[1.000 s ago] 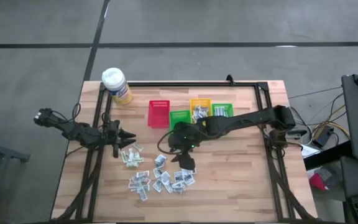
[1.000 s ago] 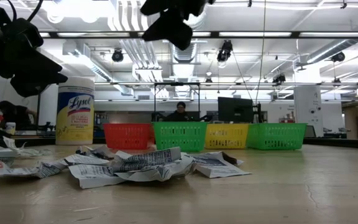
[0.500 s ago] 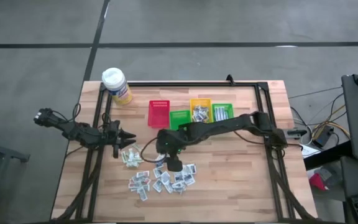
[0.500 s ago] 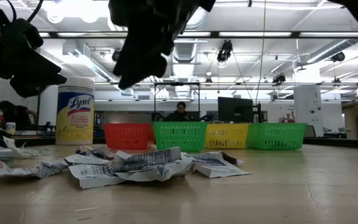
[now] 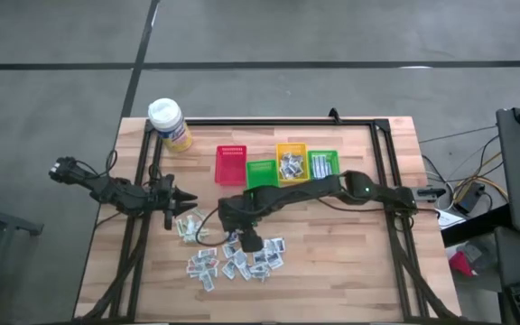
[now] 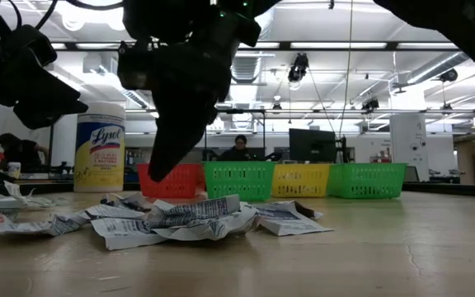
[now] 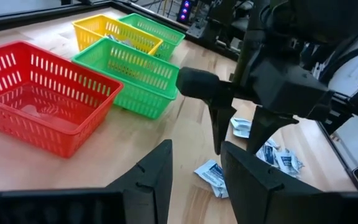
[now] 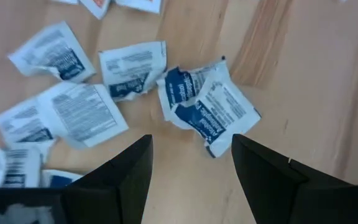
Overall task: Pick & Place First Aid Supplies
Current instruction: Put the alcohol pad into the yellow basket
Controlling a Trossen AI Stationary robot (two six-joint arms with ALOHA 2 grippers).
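The first aid supplies (image 5: 233, 260) lie as a loose heap of small white and blue-printed packets on the wooden table's near middle, flat on its top; they also show in the low view as crumpled packets (image 6: 180, 219). My right gripper (image 5: 249, 242) hangs open just above the heap's far edge, fingers slanting down. In its wrist view a blue-and-white packet (image 8: 207, 109) lies ahead of the open gripper (image 8: 191, 180). My left gripper (image 5: 188, 199) waits open at the table's left, nothing between its fingers (image 7: 197, 177).
Four small bins stand in a row at the far middle: red (image 5: 231, 165), green (image 5: 261, 171), yellow (image 5: 291, 161) with several packets, green (image 5: 322, 162) with sachets. A yellow wipes canister (image 5: 170, 124) stands at the far left. A few packets (image 5: 190, 227) lie near my left gripper.
My right gripper has come down from well above the table toward the packet heap, shifting toward the table's left and near edge and tipping steeper downward. Its fingers stay open. The packets have not moved.
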